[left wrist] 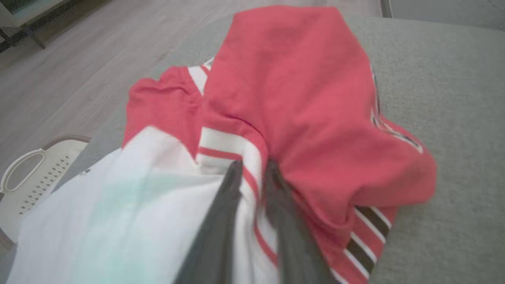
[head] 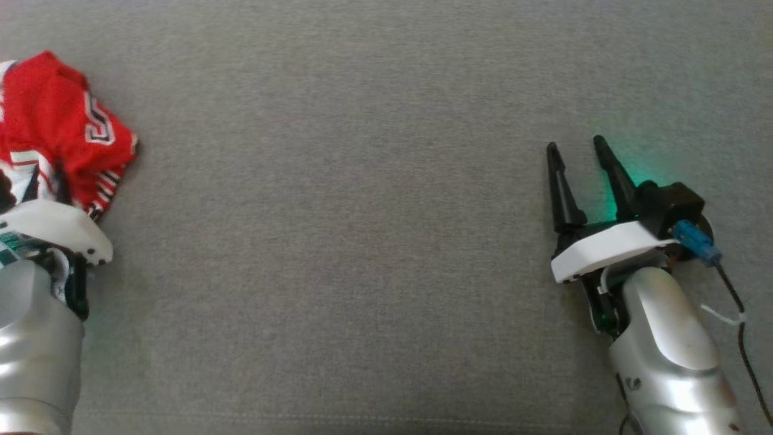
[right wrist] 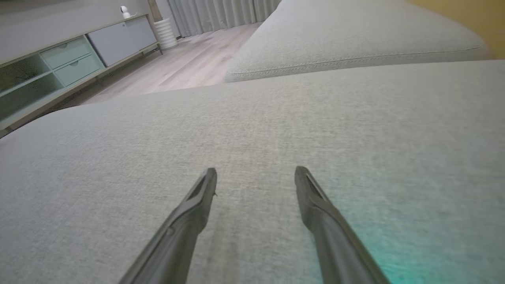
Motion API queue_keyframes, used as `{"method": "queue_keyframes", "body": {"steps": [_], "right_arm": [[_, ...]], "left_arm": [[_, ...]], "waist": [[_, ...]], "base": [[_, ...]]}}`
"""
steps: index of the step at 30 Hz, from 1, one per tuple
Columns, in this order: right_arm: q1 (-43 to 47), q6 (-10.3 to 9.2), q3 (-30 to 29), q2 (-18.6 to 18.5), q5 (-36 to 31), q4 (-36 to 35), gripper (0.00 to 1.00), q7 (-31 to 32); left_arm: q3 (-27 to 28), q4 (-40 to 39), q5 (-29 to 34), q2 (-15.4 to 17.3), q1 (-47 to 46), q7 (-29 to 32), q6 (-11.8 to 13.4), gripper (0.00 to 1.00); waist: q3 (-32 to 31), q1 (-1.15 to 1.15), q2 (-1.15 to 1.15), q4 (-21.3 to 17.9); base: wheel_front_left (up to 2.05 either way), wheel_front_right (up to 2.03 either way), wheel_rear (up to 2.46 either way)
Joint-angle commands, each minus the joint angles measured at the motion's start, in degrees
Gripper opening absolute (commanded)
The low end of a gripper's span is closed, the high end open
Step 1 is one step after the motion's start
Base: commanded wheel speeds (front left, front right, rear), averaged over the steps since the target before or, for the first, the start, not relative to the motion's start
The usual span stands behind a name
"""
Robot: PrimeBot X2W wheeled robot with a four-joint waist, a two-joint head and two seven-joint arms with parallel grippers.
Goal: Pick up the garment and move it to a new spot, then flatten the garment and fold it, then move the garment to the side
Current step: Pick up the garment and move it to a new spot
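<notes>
In garment [left wrist: 300, 98] folds: L fingers [left wrist: 221, 221], prob. closing.

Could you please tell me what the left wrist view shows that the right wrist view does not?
Left wrist view: the left gripper closing on the red-and-white garment, and a white basket. Right wrist view: the open right gripper, a cabinet, curtains. Both: the grey cushion and wooden floor.

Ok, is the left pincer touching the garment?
Touching. In the left wrist view, the left pincer is closing on the bunched red and white garment, cloth between its fingers.
</notes>
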Motion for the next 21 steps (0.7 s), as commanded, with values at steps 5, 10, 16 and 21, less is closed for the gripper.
{"method": "queue_keyframes", "body": {"steps": [5,10,16,21], "right_arm": [[0.5,-0.04,-0.2,0.0,1.1,-0.7,1.00,-0.3],[1.1,-0.04,0.9,0.0,3.1,-0.4,1.00,-0.3],[2.4,-0.04,3.9,0.0,6.2,-0.2,1.00,-0.3],[3.3,-0.04,5.6,0.0,7.6,0.0,1.00,-0.3]], "left_arm": [[-0.8,-0.2,-0.7,3.2,-1.9,-2.7,-0.3,0.00],[-4.0,-4.3,-1.3,3.4,-4.2,-7.0,-0.3,0.00],[-10.0,-12.5,-3.8,0.6,-5.1,-8.3,-0.3,0.00],[-15.9,-20.5,-6.2,-3.2,-4.2,-8.4,-0.3,0.00]], "waist": [[-1.5,-0.01,0.00,-1.5],[-4.1,-0.01,0.00,-3.7],[-7.7,-0.01,0.00,-9.1],[-9.8,-0.01,0.00,-15.2]], "base": [[0.00,0.00,0.00],[0.00,0.00,0.00],[0.00,0.00,0.00],[0.00,0.00,0.00]]}}
